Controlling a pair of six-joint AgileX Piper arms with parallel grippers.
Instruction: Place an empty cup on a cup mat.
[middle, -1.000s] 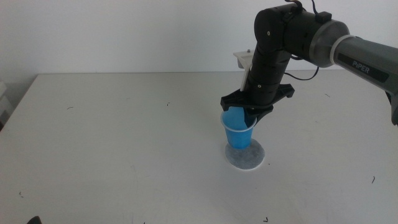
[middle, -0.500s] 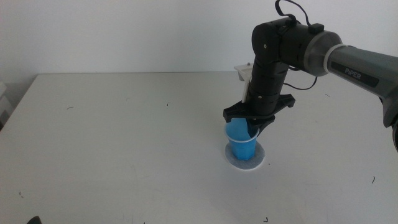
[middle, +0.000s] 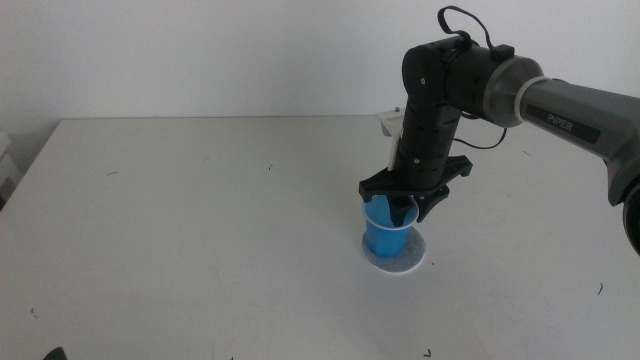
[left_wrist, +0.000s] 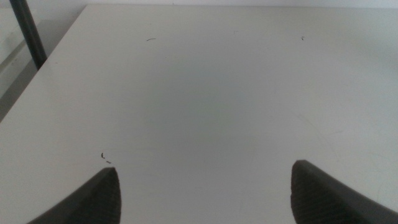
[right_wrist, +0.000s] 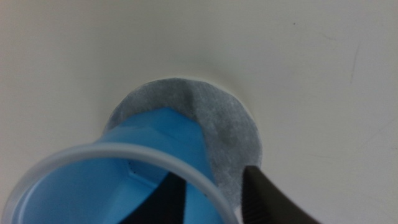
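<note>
The blue cup (middle: 383, 235) sits upright over the round grey cup mat (middle: 411, 259), its base at the mat's left part; I cannot tell whether it touches. My right gripper (middle: 404, 207) comes down from above and is letting go of the cup's rim wall. In the right wrist view one jaw is inside the cup (right_wrist: 143, 168) and the other outside, and my right gripper (right_wrist: 211, 186) is opening around the pale rim with the cup mat (right_wrist: 227, 127) behind it. My left gripper (left_wrist: 205, 174) hangs open over bare table, away from the cup.
The white table (middle: 180, 220) stretches to the left and front of the mat, with a few small dark specks. A small white part of the right arm sits behind its gripper.
The right gripper has come down with the cup, from a little above the mat to the mat's surface. The left arm has not moved.
</note>
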